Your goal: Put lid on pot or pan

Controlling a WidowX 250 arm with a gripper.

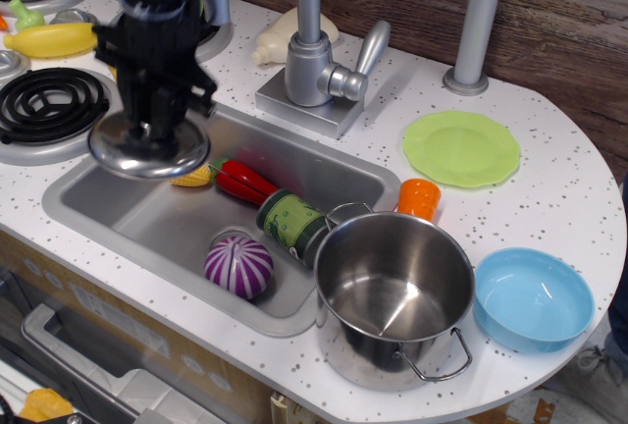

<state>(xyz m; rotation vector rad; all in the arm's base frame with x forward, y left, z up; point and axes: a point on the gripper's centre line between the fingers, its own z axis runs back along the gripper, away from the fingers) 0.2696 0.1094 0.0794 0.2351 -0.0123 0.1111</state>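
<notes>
So the pincer (149,132) is clamping the lid (149,149) by its knob and holding it in the air over the left end of the sink (108,218). The pot (394,291) is sitting open on the desk (549,188), well off to the right and nearer. Carry step, I'd say: next it needs swinging right, centring over the rim, then lowering flat.

A shiny steel lid (149,146) hung under the black gripper (154,130); at four o'clock stood a silver pot (394,296), a purple-and-white striped onion (238,265), green can (290,223), lime plate (461,148), blue bowl (533,298) and speckled white counter (559,208).
</notes>
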